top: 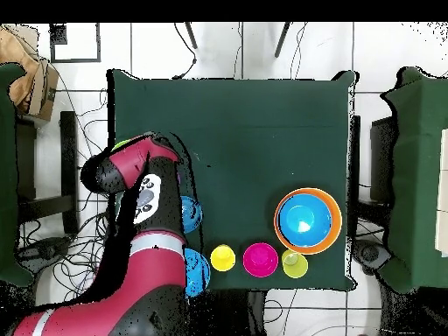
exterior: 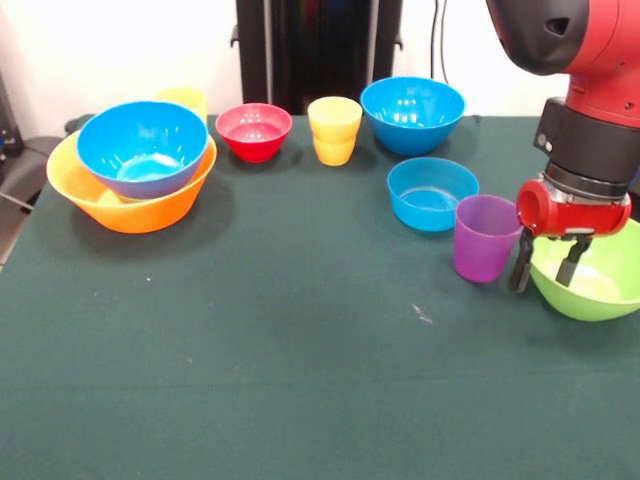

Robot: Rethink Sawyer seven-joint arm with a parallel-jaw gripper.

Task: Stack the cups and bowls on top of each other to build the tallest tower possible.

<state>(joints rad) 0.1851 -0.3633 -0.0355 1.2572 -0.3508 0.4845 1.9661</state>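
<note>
Lime green bowl point(exterior: 595, 280) sits at the table edge just beside the purple cup point(exterior: 485, 238); gripper point(exterior: 547, 262) hangs over its near rim, fingers apart, empty. Best straddle the rim squarely, avoid nudging the cup, then carry to the orange bowl point(exterior: 120, 205) stack.

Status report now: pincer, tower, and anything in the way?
Pincer open, empty, over rim of lime green bowl. Tower: large blue bowl in orange bowl only. Purple cup stands close beside pincer.
</note>
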